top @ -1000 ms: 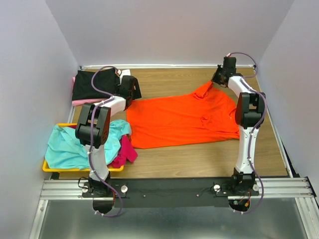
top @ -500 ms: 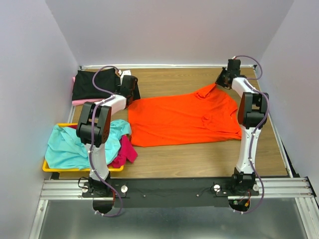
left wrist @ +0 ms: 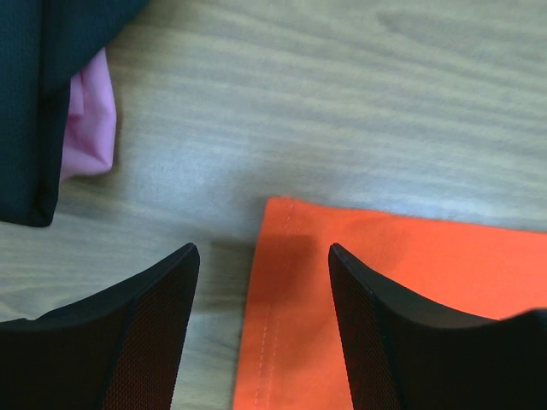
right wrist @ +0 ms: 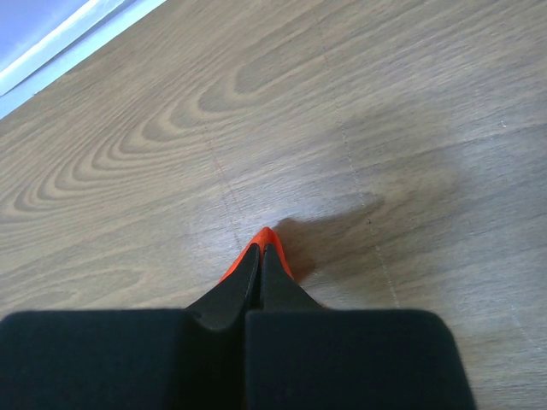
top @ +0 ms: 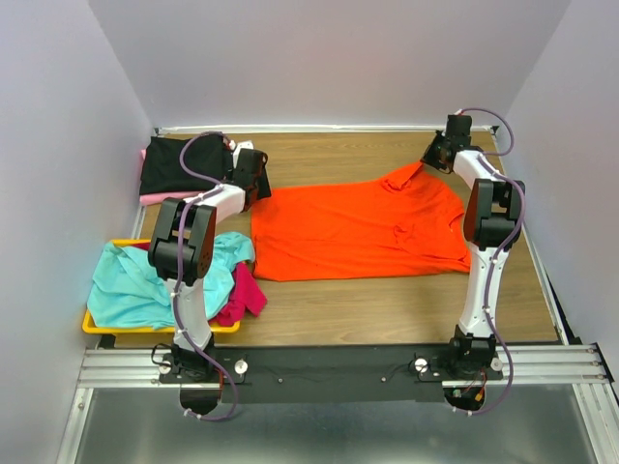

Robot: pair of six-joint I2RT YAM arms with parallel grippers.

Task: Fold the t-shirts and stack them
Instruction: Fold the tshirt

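Orange t-shirt (top: 358, 232) is lying spread flat on the table (top: 387, 309). The right wrist view is showing the right gripper (right wrist: 260, 256) pinching a tip of its cloth, fingers closed. In the left wrist view, the left gripper (left wrist: 261, 249) is hovering wide open over a hem corner, near the black t-shirt (left wrist: 34, 102).

- Bare bench (top: 387, 311) along the near and far edges.
- Far left corner: black t-shirt (top: 174, 166) pile; left edge: heaped yellow tray (top: 89, 324).
- Middle: spread orange t-shirt (top: 358, 227).

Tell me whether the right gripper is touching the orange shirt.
Touching: right wrist view shows the right gripper pinched shut on a tip of the orange shirt.
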